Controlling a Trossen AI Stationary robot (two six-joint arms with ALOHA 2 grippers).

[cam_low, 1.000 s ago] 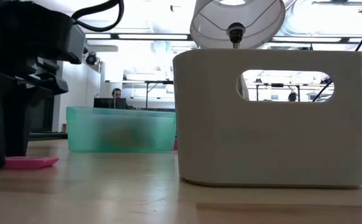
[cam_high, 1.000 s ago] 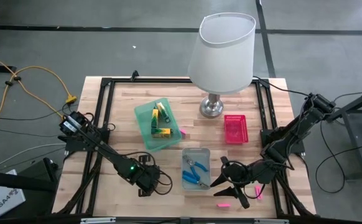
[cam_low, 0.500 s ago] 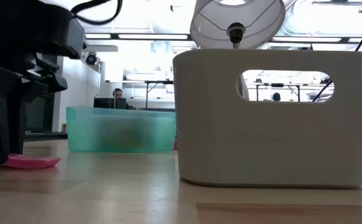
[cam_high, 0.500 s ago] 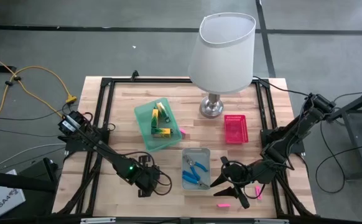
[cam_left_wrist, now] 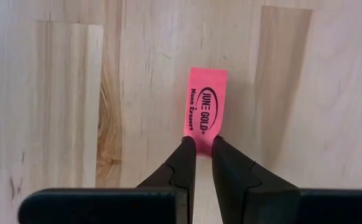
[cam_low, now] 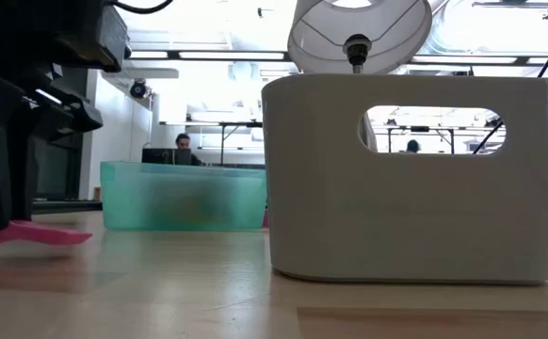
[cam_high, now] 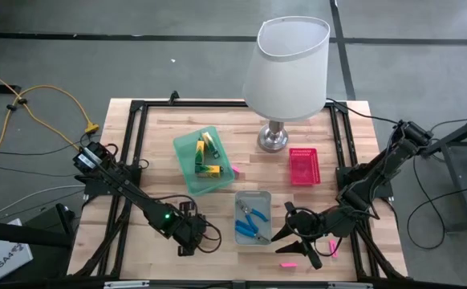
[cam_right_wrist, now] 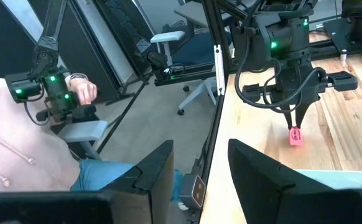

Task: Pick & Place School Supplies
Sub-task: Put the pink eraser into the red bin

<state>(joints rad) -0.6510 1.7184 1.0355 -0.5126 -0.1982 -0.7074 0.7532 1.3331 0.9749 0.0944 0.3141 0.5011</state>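
Pinching one end of the pink eraser [cam_left_wrist: 206,109], my left gripper [cam_left_wrist: 204,144] holds it lengthwise, pointing straight away from the fingers, lower left in the high view. The grey tray [cam_high: 253,197] lies to its right. My right gripper [cam_high: 295,239] waits open beyond it.

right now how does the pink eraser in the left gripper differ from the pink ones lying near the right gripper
The pink eraser is pinched at one end by the left gripper and lifted just off the table; the two loose pink bars lie flat on the wood, ungripped. The held one is at the front left; the loose ones are front right, by the open right gripper. All look like the same flat pink bars.
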